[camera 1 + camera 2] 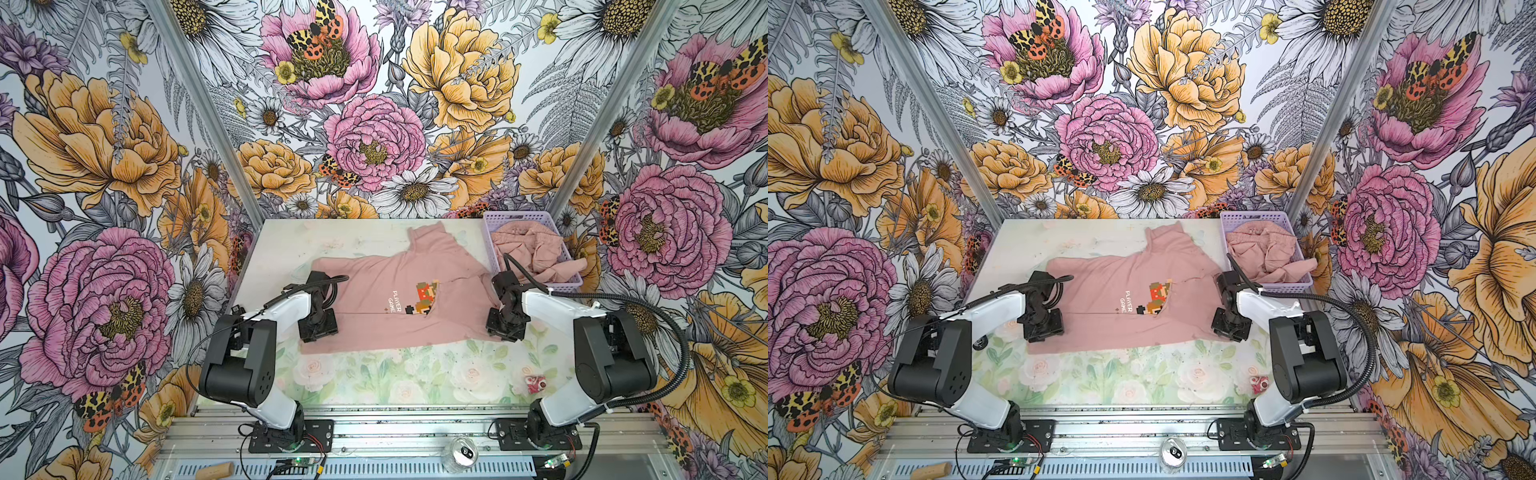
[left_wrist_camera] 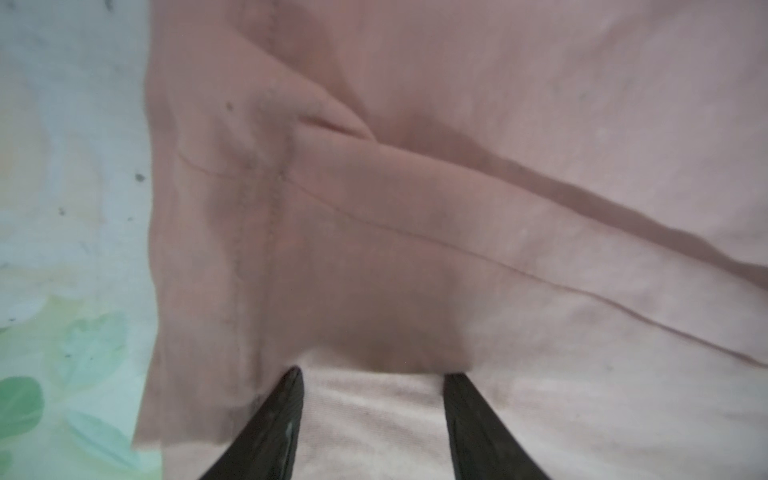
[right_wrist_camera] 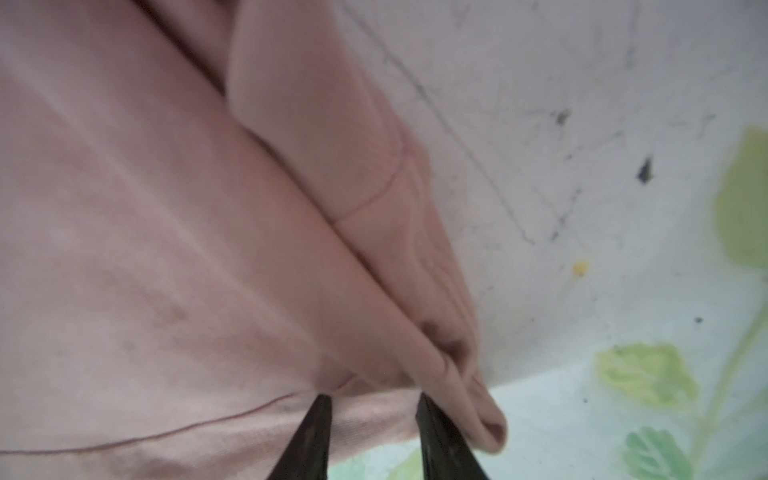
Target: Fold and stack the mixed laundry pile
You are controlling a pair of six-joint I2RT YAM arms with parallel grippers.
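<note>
Jaws of left gripper (image 2: 374, 376) are standing spread over T-shirt (image 1: 374, 286) edge; right gripper (image 3: 374, 401) grip cannot be told. Table (image 1: 395, 374) in front is lying mostly uncovered.

Table (image 1: 365, 376): the top is printed with pale roses and green leaves, scuffed and speckled with dark marks toward the far end. A lavender perforated basket (image 1: 515, 217) sits at the far right corner, close to the back wall. A small red-and-white crumpled scrap (image 1: 535, 383) lies near the front right edge, too small to identify. On the metal rail (image 1: 395, 432) in front of the table are a can (image 1: 460, 455), seen from above and right of centre, and a short wooden peg (image 1: 216, 471), well apart at the left. Walls (image 1: 374, 137) carry bold floral wallpaper on all three sides.
</note>
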